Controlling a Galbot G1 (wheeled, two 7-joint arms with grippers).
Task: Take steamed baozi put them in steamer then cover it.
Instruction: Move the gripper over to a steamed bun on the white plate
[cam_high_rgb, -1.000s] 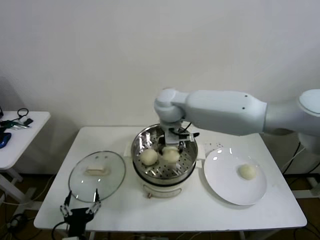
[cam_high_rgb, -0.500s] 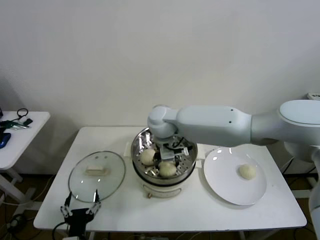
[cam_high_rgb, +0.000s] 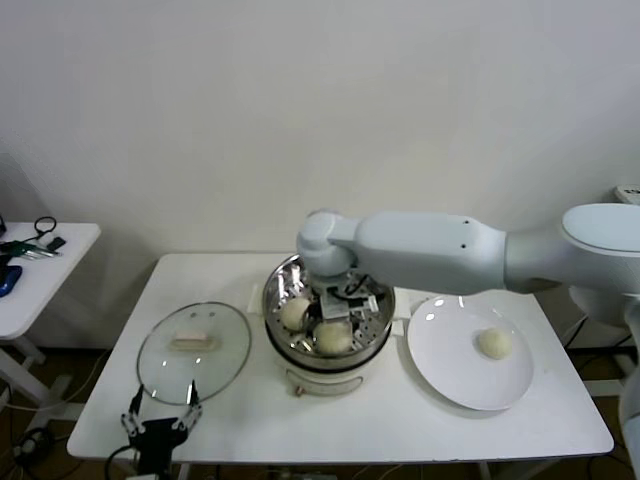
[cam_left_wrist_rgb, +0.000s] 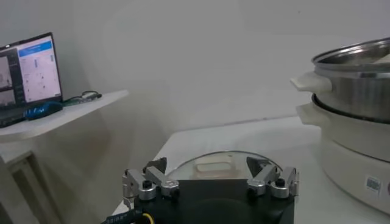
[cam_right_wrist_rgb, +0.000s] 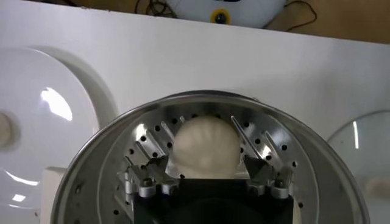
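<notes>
The steamer (cam_high_rgb: 270, 305) is a shiny steel basket on a cream pot base at the table's middle. Two baozi lie in it: one at the left (cam_high_rgb: 295, 313) and one at the front (cam_high_rgb: 335, 338). My right gripper (cam_high_rgb: 336, 318) reaches down into the basket, its jaws open on either side of the front baozi (cam_right_wrist_rgb: 205, 146), which rests on the perforated floor. A third baozi (cam_high_rgb: 494, 343) lies on the white plate (cam_high_rgb: 465, 385). The cover (cam_high_rgb: 225, 350), a glass lid, lies flat left of the steamer. My left gripper (cam_high_rgb: 160, 415) is open and parked near the front edge, facing the cover (cam_left_wrist_rgb: 213, 159).
A side table (cam_high_rgb: 45, 265) with cables stands at the far left, and a laptop (cam_left_wrist_rgb: 27, 70) shows on it in the left wrist view. The steamer (cam_left_wrist_rgb: 353, 91) stands to one side of the left gripper. The wall is close behind the table.
My right gripper carried a baozi from the basket's back to its front and lowered it; now its jaws stand open around it. The left arm has not moved.
</notes>
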